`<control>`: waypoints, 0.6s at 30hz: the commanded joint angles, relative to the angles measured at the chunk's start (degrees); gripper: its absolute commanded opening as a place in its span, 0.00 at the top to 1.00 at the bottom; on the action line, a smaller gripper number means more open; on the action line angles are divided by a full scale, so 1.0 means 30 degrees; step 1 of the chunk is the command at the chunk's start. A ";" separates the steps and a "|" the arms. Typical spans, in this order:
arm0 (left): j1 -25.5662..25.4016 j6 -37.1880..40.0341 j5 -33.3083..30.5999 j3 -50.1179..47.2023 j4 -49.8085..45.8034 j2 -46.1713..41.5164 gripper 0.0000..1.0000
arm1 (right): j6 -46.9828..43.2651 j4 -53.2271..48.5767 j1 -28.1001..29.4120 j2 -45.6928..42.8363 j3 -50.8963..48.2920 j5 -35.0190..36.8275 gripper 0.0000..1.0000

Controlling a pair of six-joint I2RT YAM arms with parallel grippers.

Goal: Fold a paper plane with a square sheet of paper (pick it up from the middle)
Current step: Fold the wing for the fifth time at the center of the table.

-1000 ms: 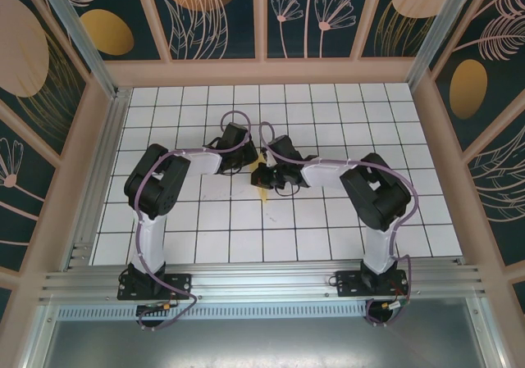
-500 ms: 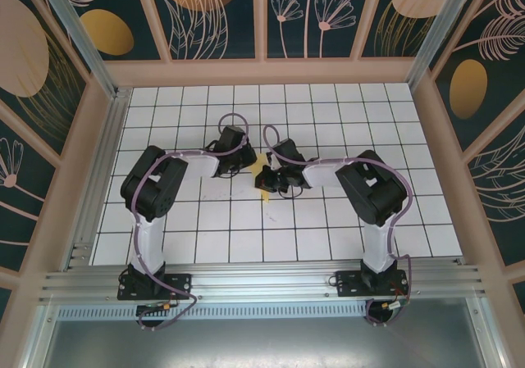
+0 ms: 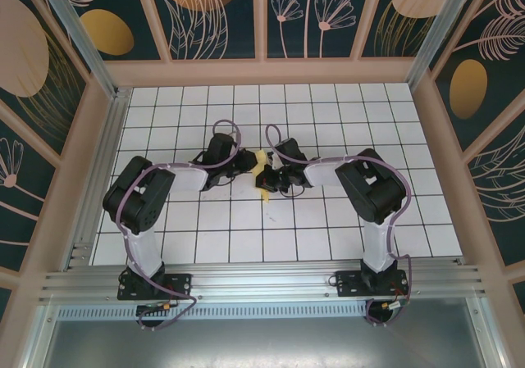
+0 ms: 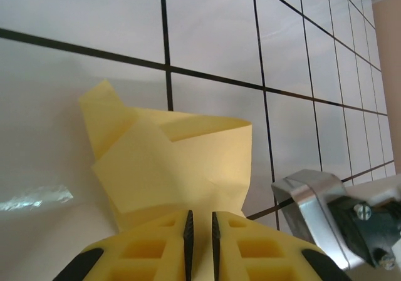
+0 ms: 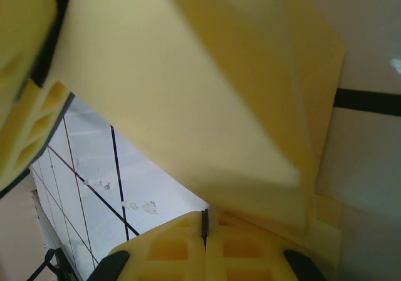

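Though creased, smooth yellow paper [image 4: 169,168]

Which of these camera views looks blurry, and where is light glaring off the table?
Right wrist view: the folded paper sits so close that it is soft and out of focus, with small glare patches on the table behind. Left wrist view: paper creases are crisp, the left fingers slightly soft, one glare streak at left. Top external view: evenly lit and sharp.
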 commanded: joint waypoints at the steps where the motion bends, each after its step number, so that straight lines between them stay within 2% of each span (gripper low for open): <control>1: -0.0187 0.0180 -0.0961 -0.0790 0.0978 -0.1362 0.81 | -0.0071 -0.1780 0.0088 0.1235 -0.0644 0.0649 0.97; 4: -0.0172 0.0012 -0.3024 -0.1692 0.1912 -0.2635 0.79 | -0.0103 -0.1852 0.0079 0.1269 -0.0688 0.0651 0.97; 6: -0.0199 0.0075 -0.3473 -0.2109 0.2368 -0.3320 0.79 | -0.0124 -0.1867 0.0081 0.1265 -0.0673 0.0694 0.97; 8: -0.0201 -0.0152 -0.2391 -0.2454 0.3528 -0.3299 0.82 | -0.0111 -0.1832 0.0086 0.1291 -0.0683 0.0678 0.98; 10: -0.0269 -0.0234 -0.1332 -0.2108 0.3364 -0.2955 0.85 | -0.0070 -0.1759 0.0076 0.1345 -0.0692 0.0644 0.98; 12: -0.0389 -0.0320 -0.1037 -0.2009 0.3035 -0.1960 0.90 | -0.0074 -0.1729 0.0074 0.1363 -0.0720 0.0608 1.00; 18: -0.0590 -0.0521 0.0348 -0.1660 0.2650 -0.0194 0.94 | 0.0077 -0.1428 0.0017 0.1344 -0.0910 0.0390 1.00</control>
